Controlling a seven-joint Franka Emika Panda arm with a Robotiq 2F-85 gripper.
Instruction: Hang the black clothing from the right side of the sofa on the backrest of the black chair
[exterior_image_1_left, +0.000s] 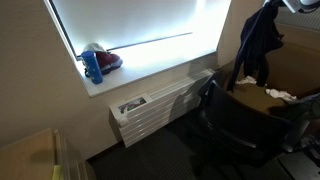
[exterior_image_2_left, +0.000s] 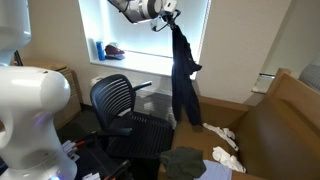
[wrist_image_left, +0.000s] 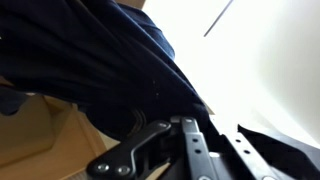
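The black clothing (exterior_image_2_left: 184, 80) hangs in the air from my gripper (exterior_image_2_left: 172, 14), high in front of the bright window. It also shows in an exterior view (exterior_image_1_left: 258, 45) at the top right, and fills the wrist view (wrist_image_left: 100, 70). My gripper (wrist_image_left: 185, 125) is shut on the cloth. The black chair (exterior_image_2_left: 120, 100) stands to the left of and below the hanging clothing, its mesh backrest facing the window. In an exterior view the chair (exterior_image_1_left: 235, 120) sits below the clothing. The sofa (exterior_image_2_left: 285, 120) is at the right.
A white radiator (exterior_image_1_left: 160, 108) runs under the window sill. A blue bottle (exterior_image_1_left: 93, 66) and a red item stand on the sill. White cloths (exterior_image_2_left: 228, 150) and a dark cloth (exterior_image_2_left: 185, 160) lie on the sofa. A wooden table corner (exterior_image_1_left: 40, 155) is at the lower left.
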